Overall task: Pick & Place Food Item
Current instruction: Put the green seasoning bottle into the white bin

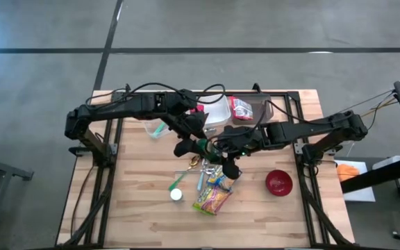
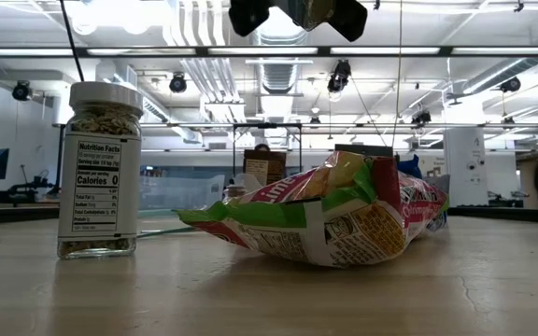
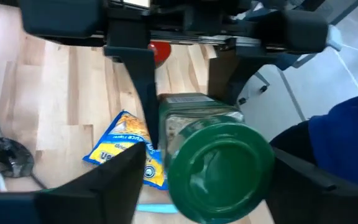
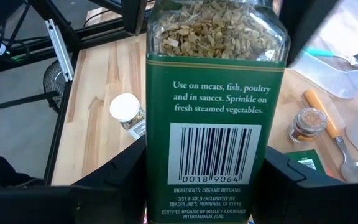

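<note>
Both grippers meet above the middle of the table. The right gripper [image 4: 207, 186] is closed on a green-labelled herb jar [image 4: 215, 106]; its two dark fingers [image 4: 114, 180] press against opposite sides of the jar's lower body, barcode panel facing the wrist camera. The jar is held clear of the tabletop.

The left gripper [image 3: 201, 186] faces the same jar from the lid end. In the left wrist view the jar's green lid [image 3: 219, 165] sits between the left fingers [image 3: 104, 177], which stand spread on either side of it; whether they touch the jar cannot be told.

In the high view the two grippers sit close together, the left gripper [image 1: 198, 146] just beside the right gripper [image 1: 222, 147]. Below them on the table [image 1: 137, 208] lies a colourful snack bag [image 1: 212, 198], with a white-capped spice jar [image 1: 176, 195] near it. A red bowl [image 1: 279, 182] stands toward the right side, well apart from the grippers.
</note>
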`<state>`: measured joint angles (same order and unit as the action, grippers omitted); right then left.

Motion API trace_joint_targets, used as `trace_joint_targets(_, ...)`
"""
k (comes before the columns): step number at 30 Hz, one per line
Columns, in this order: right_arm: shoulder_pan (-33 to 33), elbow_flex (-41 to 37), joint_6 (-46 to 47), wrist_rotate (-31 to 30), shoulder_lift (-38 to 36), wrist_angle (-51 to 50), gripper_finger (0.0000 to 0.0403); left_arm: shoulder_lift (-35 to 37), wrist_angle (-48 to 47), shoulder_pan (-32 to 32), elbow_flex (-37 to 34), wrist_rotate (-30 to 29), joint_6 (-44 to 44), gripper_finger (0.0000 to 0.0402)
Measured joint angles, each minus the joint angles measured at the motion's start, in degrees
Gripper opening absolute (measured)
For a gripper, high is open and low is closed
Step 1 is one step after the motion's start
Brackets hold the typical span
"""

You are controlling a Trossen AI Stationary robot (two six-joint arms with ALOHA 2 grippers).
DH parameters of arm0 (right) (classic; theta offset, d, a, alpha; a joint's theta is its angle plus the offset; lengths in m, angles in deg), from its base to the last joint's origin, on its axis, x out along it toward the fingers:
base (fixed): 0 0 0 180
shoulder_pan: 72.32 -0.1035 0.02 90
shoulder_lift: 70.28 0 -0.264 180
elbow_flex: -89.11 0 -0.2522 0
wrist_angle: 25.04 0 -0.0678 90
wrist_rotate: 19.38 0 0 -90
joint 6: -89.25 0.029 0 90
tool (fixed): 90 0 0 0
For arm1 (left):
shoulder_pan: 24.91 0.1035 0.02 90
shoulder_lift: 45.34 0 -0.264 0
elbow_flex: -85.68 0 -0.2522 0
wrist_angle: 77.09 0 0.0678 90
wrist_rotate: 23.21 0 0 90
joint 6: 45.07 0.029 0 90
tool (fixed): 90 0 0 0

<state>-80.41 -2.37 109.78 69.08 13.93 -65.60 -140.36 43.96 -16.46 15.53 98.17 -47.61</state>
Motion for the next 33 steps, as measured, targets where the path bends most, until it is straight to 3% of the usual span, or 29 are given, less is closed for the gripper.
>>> trace_joint_targets(5, 0.0, 0.0, 1.1, -0.1, 0.0, -0.3, 0.0195, 0.0, -0.1, -0.1, 0.0, 0.1, 1.6, 0.0192)
trace_joint_targets(15, 0.0, 0.0, 2.1, 0.0, 0.0, -0.2, 0.0197, 0.0, -0.1, -0.1, 0.0, 0.4, 2.4, 0.0191)
trace_joint_targets(22, 0.0, 0.0, 3.6, 0.9, 0.0, 0.5, 0.0356, 0.1, -1.3, 0.1, 0.0, -1.0, 3.0, 0.0191)
trace_joint_targets(24, 0.0, 0.0, 5.2, 0.3, 0.0, 0.3, 0.0383, 0.2, -1.8, 0.3, 0.0, -2.3, 3.0, 0.0191)
trace_joint_targets(33, 0.1, 0.0, 9.3, -2.2, -1.3, -0.9, 0.0375, 1.9, -4.9, 2.6, 0.0, -6.0, 5.7, 0.0191)
